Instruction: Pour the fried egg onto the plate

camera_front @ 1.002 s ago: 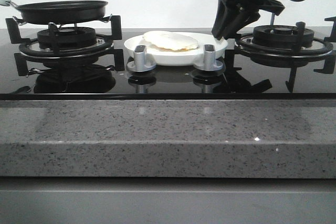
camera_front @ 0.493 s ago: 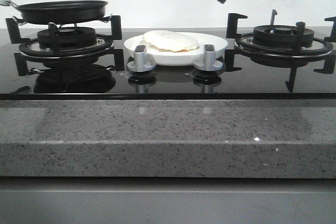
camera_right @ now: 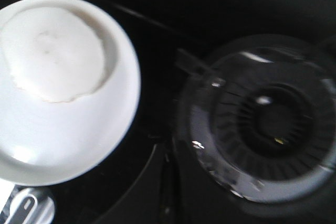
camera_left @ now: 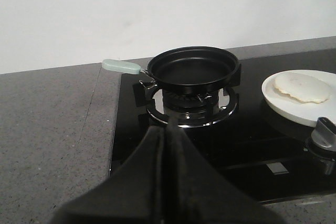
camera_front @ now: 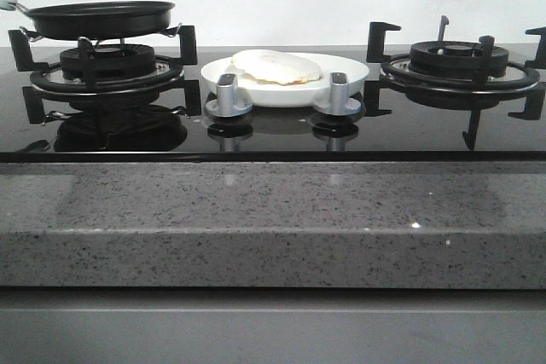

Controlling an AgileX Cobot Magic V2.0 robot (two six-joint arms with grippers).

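The pale fried egg lies flat on the white plate in the middle of the hob; the same egg and plate show from above in the right wrist view, and the egg on the plate in the left wrist view. The black pan stands empty on the left burner, its inside bare. My left gripper is shut with nothing in it, held back from the pan. My right gripper is shut and empty, high above the gap between plate and right burner.
Two silver knobs stand in front of the plate. The right burner with raised black pan supports is bare. The pan's pale green handle points away from the plate. A speckled stone counter edge runs along the front.
My right arm has risen from beside the plate and almost left the front view at the top. Egg, plate and pan have stayed put.
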